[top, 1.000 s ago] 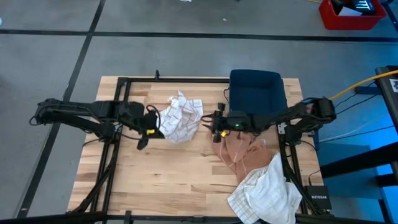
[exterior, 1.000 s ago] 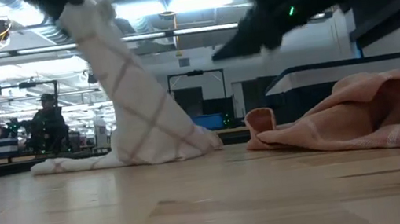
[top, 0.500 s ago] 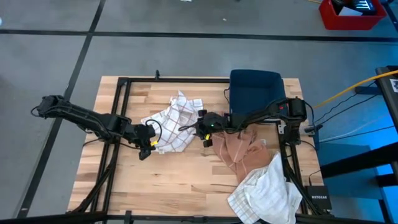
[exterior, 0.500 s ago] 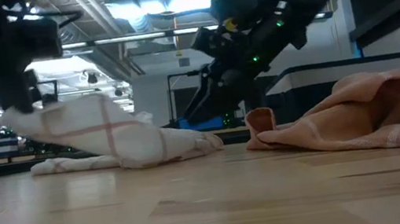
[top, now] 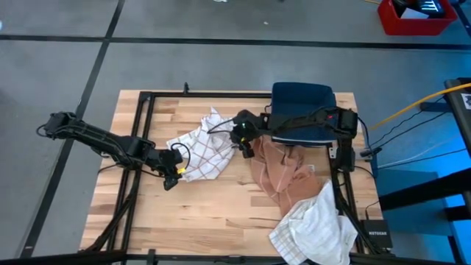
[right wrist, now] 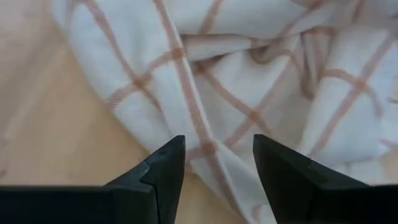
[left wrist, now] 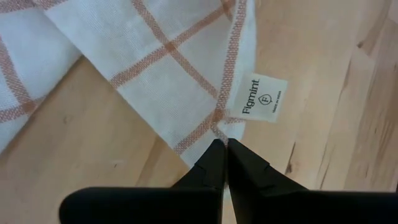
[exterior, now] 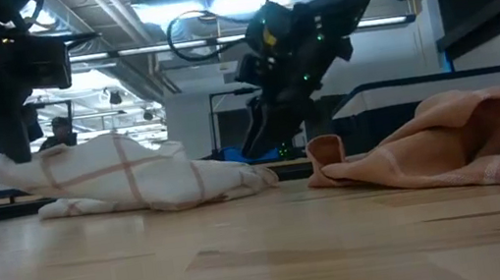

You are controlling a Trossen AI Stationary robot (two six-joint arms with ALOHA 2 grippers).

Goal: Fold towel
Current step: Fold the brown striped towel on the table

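Observation:
A white towel with orange checks (top: 200,151) lies crumpled on the wooden table (top: 213,213), left of centre. Its near left corner is raised a little, and the rest rests on the wood (exterior: 168,187). My left gripper (top: 171,173) is shut on that corner; in the low view it shows as my left gripper (exterior: 8,151). My right gripper (top: 243,141) stands open just above the towel's right side (right wrist: 249,93), pointing slantwise down. Its fingers (right wrist: 168,165) straddle a fold and I see no touch. My left gripper pinches the towel's corner (left wrist: 216,132) between its two shut fingers, right beside the sewn-in label (left wrist: 261,102). It comes slanting down from the table's left. The corner is held just off the wood (exterior: 26,168), and the cloth slopes slack from it to the table.
A peach towel (top: 283,173) lies heaped right of centre, close to my right gripper. Another white towel (top: 316,224) lies at the near right corner. A dark blue bin (top: 303,110) stands at the far right. Bare wood lies along the near left.
My left gripper has sunk toward the table and its near edge, rolling as it went, still shut on the corner. The towel hung tall below it and has come down into a low spread heap. My right gripper has gone left and far to the towel, tipping downward.

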